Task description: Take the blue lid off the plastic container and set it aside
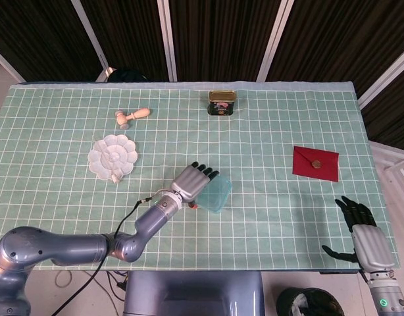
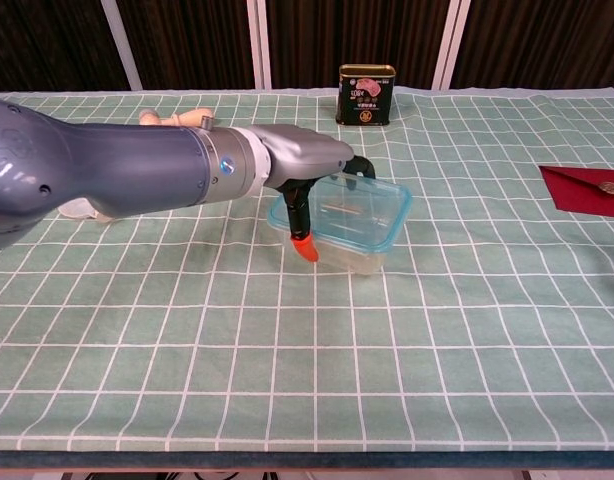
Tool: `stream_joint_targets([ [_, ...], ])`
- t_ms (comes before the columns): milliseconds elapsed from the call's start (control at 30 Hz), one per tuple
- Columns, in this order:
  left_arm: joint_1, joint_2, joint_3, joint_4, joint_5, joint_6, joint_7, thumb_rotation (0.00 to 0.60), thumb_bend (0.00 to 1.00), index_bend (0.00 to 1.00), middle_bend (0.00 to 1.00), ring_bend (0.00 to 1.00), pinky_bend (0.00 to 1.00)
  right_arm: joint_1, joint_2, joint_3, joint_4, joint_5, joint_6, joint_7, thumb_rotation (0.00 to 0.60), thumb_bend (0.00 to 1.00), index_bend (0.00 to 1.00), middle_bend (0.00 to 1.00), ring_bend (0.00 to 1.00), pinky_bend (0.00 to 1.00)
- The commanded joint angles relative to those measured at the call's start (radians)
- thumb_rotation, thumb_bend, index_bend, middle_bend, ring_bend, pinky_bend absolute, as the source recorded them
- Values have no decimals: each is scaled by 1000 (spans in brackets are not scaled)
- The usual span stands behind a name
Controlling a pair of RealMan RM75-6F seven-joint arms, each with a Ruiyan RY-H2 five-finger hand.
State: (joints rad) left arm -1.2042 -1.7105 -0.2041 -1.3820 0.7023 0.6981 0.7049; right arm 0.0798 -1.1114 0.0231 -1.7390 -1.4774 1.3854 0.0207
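Note:
The clear plastic container (image 1: 218, 195) with its blue lid (image 2: 372, 205) sits tilted at the table's middle. My left hand (image 1: 192, 184) lies across the lid's left part and grips the container, fingers over the top and the orange-tipped thumb (image 2: 302, 243) down its near left side. In the chest view the left hand (image 2: 309, 172) and forearm hide the container's left edge. My right hand (image 1: 364, 235) hangs off the table's near right corner, fingers apart and holding nothing.
A tin can (image 1: 222, 103) stands at the back centre. To the right lies a red envelope (image 1: 315, 163). A white flower-shaped dish (image 1: 112, 157) and a wooden mallet (image 1: 131, 116) lie at the left.

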Motion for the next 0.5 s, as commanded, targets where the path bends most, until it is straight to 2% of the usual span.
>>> stream_joint_targets([
  [33,10,28,2,-14,62,-59,-67,600,129,283,268,291,411,20,-17,5,-41,-2,-21,-54,600,236,0,0,0,0],
  [267,1,36,5,-4,121,-112,-144,600,128,280,264,291,411,100,-132,39,-125,19,-104,-202,600,236,0,0,0,0],
  [500,-19,45,17,-2,132,-126,-169,600,129,279,265,287,411,162,-288,72,-132,69,-143,-365,600,235,0,0,0,0],
])
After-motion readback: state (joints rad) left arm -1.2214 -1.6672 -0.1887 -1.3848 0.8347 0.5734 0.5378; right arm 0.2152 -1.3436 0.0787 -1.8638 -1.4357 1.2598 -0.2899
